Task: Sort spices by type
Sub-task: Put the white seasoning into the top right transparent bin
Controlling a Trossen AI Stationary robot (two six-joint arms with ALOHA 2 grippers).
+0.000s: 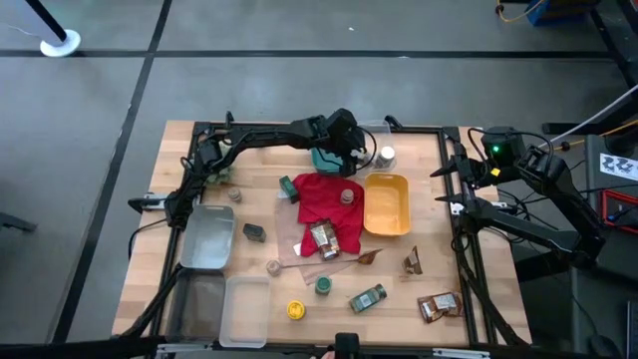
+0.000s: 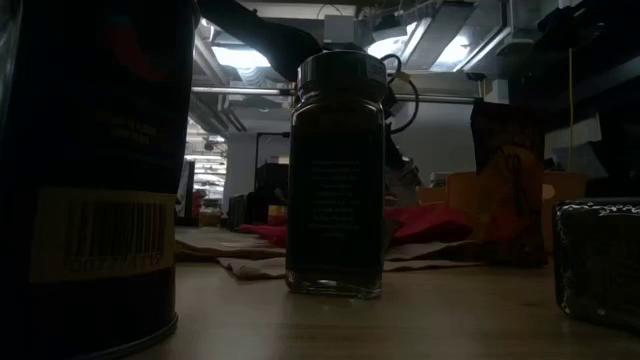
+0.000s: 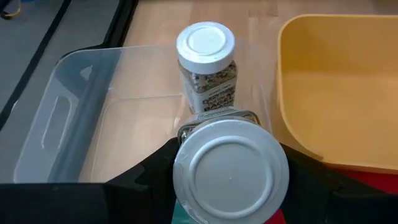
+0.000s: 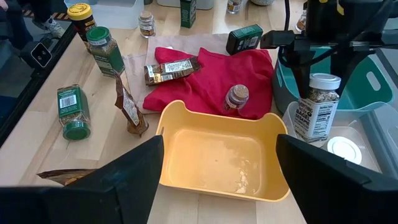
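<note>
Two white-lidded jars (image 3: 206, 65) at the clear bin (image 3: 74, 118).

A red cloth (image 4: 211, 78) lies beside a yellow bin (image 4: 217, 155) and a teal bin (image 4: 367, 87), next to a clear bin (image 3: 93, 118). One jar (image 3: 208, 68) has a white lid and speckled tan contents. Two jars (image 4: 107, 51) have green lids and labels, another (image 4: 81, 15) a yellow lid. The packets (image 4: 171, 70) are brown; the table (image 4: 43, 130) is pale wood.
</note>
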